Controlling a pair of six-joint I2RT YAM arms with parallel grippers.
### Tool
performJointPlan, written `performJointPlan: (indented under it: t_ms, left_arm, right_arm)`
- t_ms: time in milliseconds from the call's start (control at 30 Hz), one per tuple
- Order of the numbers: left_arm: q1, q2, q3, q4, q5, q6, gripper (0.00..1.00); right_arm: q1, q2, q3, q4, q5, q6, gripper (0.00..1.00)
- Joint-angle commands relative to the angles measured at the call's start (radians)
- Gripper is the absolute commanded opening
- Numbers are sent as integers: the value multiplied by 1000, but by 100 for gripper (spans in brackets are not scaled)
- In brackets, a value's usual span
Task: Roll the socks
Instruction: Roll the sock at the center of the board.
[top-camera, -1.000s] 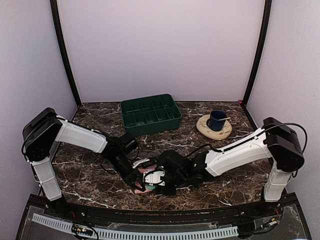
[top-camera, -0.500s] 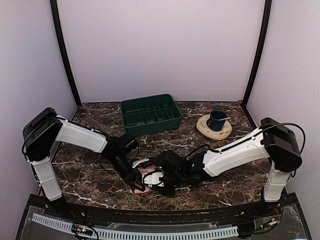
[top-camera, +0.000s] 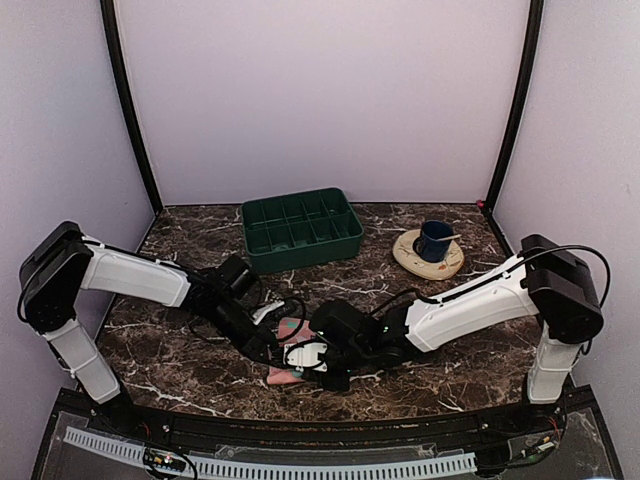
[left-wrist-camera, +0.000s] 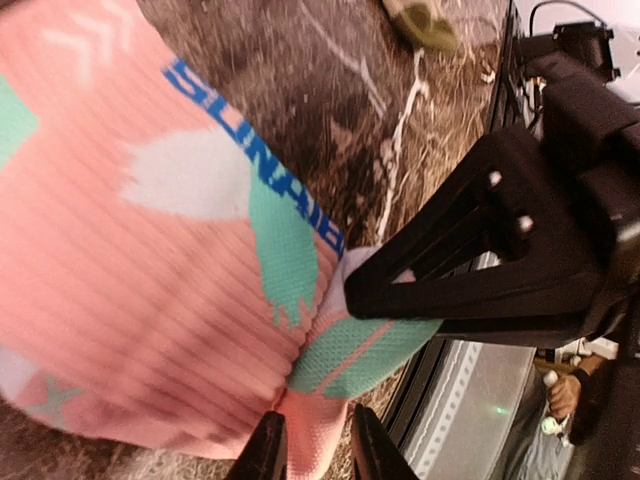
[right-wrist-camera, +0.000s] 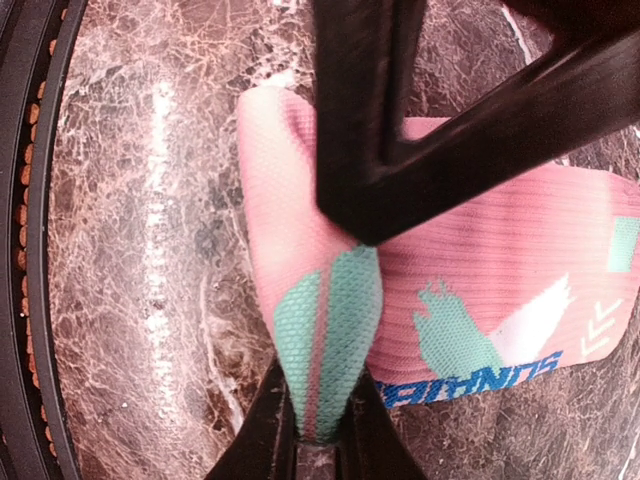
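**Top view.** The pink sock (top-camera: 287, 352) lies on the marble table (top-camera: 450, 345) near its front edge. Both arms reach in to it from either side. A green tray (top-camera: 300, 230) and a blue cup (top-camera: 435, 240) stand well apart from it, toward the back wall.

**Right wrist view.** The right gripper (right-wrist-camera: 318, 440) has its fingers (right-wrist-camera: 268, 430) drawn almost together on a fold of the sock's teal patch. The fabric is pinched between them into a narrow ridge. The rest of the sock spreads flat to the right, showing white and teal patches and blue lettering.

**Left wrist view.** The left gripper (left-wrist-camera: 310, 452) shows only its fingertips (left-wrist-camera: 266, 450). They stand a narrow gap apart, and the sock's pink end reaches in between them. Whether they press the fabric cannot be told. The right gripper's black fingers hold the teal fold just beside them, at the same end of the sock.
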Motion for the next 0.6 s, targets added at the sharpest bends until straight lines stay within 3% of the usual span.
performJointPlan:
  t_ms: [0,233,567]
  left_arm:
    - [24,-102,-46,98,-58,-91,26]
    - [69,-161,-72,122,-175,-151,35]
    - [97,-72,-9,118,-226,-149,45]
  right_arm:
    - [-6,9,5,-1,-24,12,2]
    - [-7,-8,-16,14,-22,17,3]
    - [-8,-18,-30,24,-28,19,3]
